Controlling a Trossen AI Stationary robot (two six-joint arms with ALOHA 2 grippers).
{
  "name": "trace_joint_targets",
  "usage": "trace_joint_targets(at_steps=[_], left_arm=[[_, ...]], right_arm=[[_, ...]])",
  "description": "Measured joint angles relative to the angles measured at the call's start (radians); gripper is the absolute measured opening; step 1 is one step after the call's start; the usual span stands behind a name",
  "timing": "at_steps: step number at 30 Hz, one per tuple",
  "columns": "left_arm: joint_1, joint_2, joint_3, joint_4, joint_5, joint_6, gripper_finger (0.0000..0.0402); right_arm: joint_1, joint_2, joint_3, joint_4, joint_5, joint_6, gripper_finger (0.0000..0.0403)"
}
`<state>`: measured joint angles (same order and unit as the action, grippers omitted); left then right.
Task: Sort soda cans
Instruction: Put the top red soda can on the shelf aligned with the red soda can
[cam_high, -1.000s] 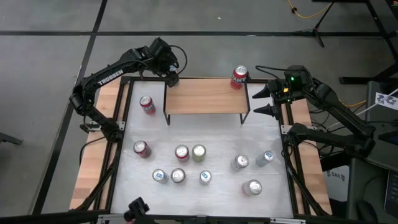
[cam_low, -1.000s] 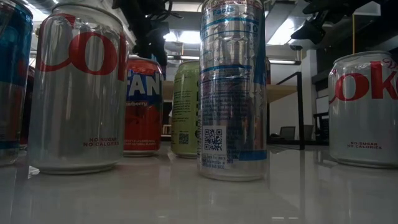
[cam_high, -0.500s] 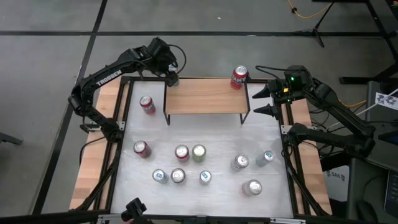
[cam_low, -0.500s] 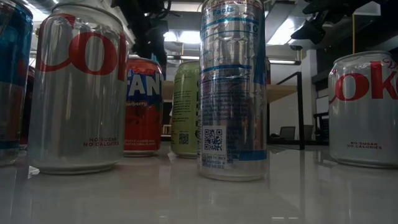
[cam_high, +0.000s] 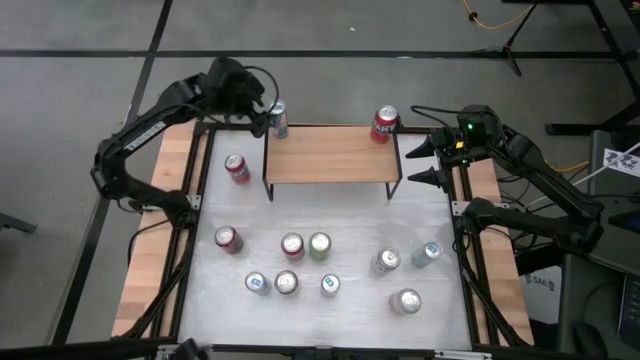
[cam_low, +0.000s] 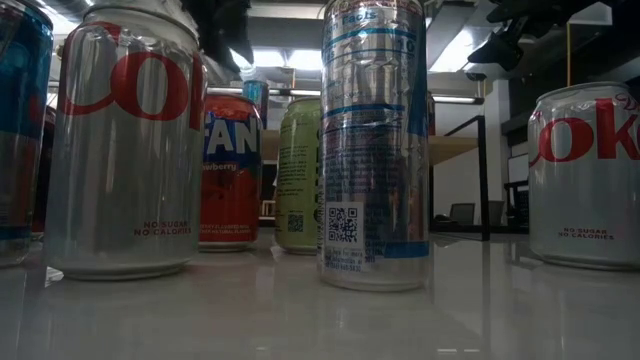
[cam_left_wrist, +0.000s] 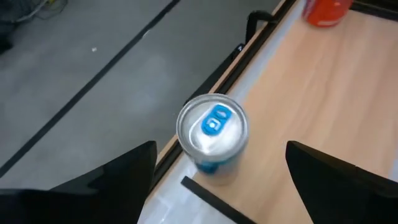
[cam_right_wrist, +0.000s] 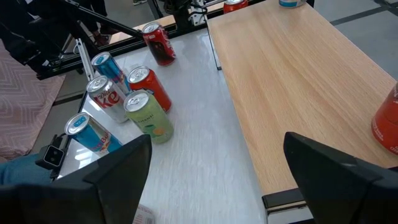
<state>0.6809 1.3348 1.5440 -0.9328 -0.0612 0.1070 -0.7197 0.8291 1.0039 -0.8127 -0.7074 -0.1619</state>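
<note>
The desk (cam_high: 445, 215) has a pale, glossy white top framed by dark rails, with bare wooden boards along both sides, and it stands on a grey floor (cam_high: 80, 90) crossed by dark seams. At the far end sits a raised wooden shelf (cam_high: 330, 155) on thin black legs. A slim blue-and-silver can (cam_high: 278, 118) stands upright on the shelf's far left corner, right at the edge, and a red can (cam_high: 385, 124) stands on its far right corner. The left tool (cam_high: 258, 112) hangs just beside the blue can with its fingers spread wide on either side and holding nothing; in the left wrist view the can (cam_left_wrist: 212, 131) sits free between the two dark fingers. The right tool (cam_high: 424, 160) waits off the shelf's right end, jaws also wide apart and empty. Down on the white top, a red can (cam_high: 237, 168) stands near the shelf's left leg, another red one (cam_high: 228, 238) stands farther forward, and the other cans stand grouped in the middle and to the right: red (cam_high: 292, 245), pale green (cam_high: 320, 245), silver (cam_high: 405, 300) and blue-topped (cam_high: 330, 285). The low view looks past tall cans into a dim room with ceiling lights (cam_low: 285, 58).
</note>
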Motion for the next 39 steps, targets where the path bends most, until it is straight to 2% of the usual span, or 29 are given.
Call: trace_joint_targets(at_steps=[4, 8, 12, 15, 27, 32, 39], left_arm=[[-0.012, -0.05, 0.0, -0.085, -0.001, 0.0, 0.0348], [-0.023, -0.08, 0.0, -0.25, -0.009, -0.026, 0.0348], [-0.024, -0.08, -0.01, -0.433, -0.064, -0.116, 0.0348], [-0.023, -0.081, -0.064, -0.479, -0.104, -0.165, 0.0347], [-0.018, -0.079, -0.379, -0.362, -0.106, -0.151, 0.0347], [-0.018, -0.079, -0.433, -0.3, -0.139, -0.138, 0.0347], [-0.018, -0.079, -0.439, -0.255, -0.157, -0.13, 0.0347]], right_arm=[[0.0, 0.0, 0.0, 0.0, 0.0, 0.0, 0.0356], [0.0, 0.0, 0.0, 0.0, 0.0, 0.0, 0.0356], [0.0, 0.0, 0.0, 0.0, 0.0, 0.0, 0.0356], [0.0, 0.0, 0.0, 0.0, 0.0, 0.0, 0.0356], [0.0, 0.0, 0.0, 0.0, 0.0, 0.0, 0.0356], [0.0, 0.0, 0.0, 0.0, 0.0, 0.0, 0.0356], [0.0, 0.0, 0.0, 0.0, 0.0, 0.0, 0.0356]])
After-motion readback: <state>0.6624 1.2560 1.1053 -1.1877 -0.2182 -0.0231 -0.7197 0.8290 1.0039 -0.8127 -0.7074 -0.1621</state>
